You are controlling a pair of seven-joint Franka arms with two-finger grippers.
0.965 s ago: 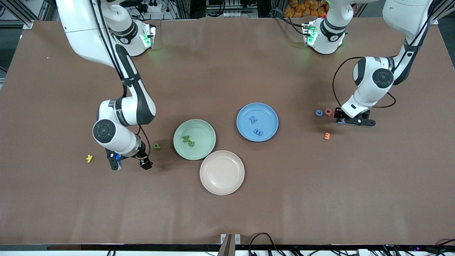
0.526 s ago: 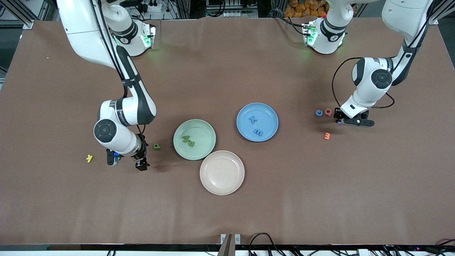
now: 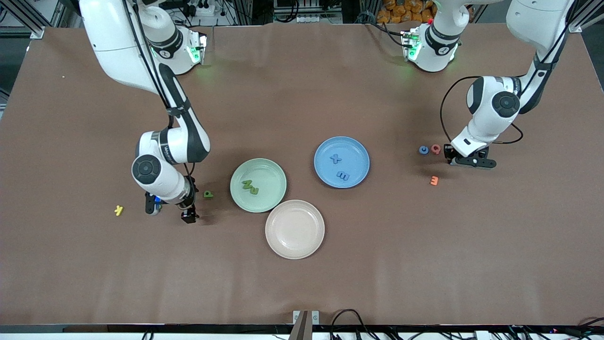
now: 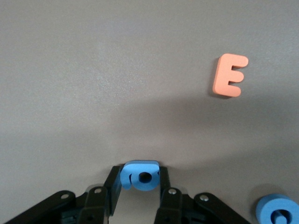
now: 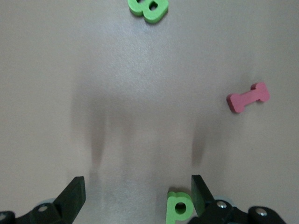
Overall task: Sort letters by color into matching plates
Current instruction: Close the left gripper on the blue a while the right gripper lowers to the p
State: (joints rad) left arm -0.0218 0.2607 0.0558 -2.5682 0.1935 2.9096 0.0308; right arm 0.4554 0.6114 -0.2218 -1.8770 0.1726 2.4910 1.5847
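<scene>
Held letter: a small chunky blue foam letter (image 4: 139, 174) sits between the fingers of the left end effector (image 4: 140, 183), low at the worktop (image 3: 302, 283) toward the left arm's end.
Left end effector: closed on the blue foam letter, one finger against each side.
Neighbouring letters: a ring-shaped blue foam letter (image 3: 423, 150) and a red foam letter (image 3: 435, 149) lie side by side just beside the left end effector. An orange foam letter E (image 3: 434, 180) lies nearer the front camera, apart from them.
Blue plate: the round shallow medium-blue plate (image 3: 357, 147) is near the worktop's middle and carries two blue letters, an X shape (image 3: 335, 158) and an M shape (image 3: 343, 176).
Green plate: the round pale mint-green plate (image 3: 271, 170) lies beside the blue plate toward the right arm's end. It holds a touching pair of green foam letters (image 3: 250, 186).
Loose green letters: a green foam letter P (image 3: 208, 194) lies on the worktop near the green plate. A rounded green foam letter (image 5: 148, 8) shows only in the right wrist view.
Right end effector: the right end effector (image 5: 136, 184) is open wide, holds nothing and hangs low over the worktop, with the green P just beside one finger.
Other items: a beige-pink round plate (image 3: 295, 250) touches the green plate's rim. A yellow foam letter (image 3: 119, 210) lies toward the right arm's end. A pink foam letter I (image 5: 248, 98) shows in the right wrist view.
</scene>
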